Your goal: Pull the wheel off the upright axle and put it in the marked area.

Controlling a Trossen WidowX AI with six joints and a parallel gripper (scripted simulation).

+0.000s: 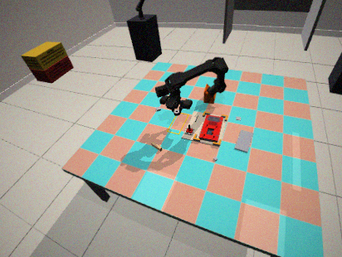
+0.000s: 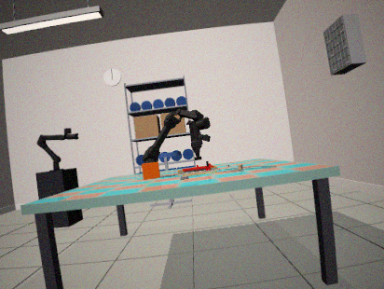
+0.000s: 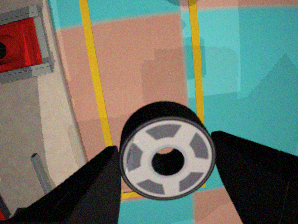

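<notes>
My gripper (image 1: 176, 110) (image 2: 198, 158) (image 3: 165, 148) is shut on the wheel (image 1: 177, 112) (image 3: 145, 157), a black tyre with a pale spoked face and a round centre hole. The wheel hangs above the table, clear of the axle. In the wrist view it covers part of the near end of the marked area, a yellow outline (image 1: 173, 133) (image 3: 97, 75) on the table. The upright black axle (image 1: 189, 125) (image 3: 2, 50) stands bare on its red base (image 1: 188, 131) (image 3: 27, 46), beside the outline; only part of it shows at the wrist view's left edge.
A red part (image 1: 206, 133) with yellow corner brackets lies on a pale board beside the axle. A grey plate (image 1: 243, 141) lies farther right. A small wooden-coloured piece (image 1: 156, 146) lies in front of the outline. An orange block (image 1: 207, 95) (image 2: 151, 171) stands at the arm's base.
</notes>
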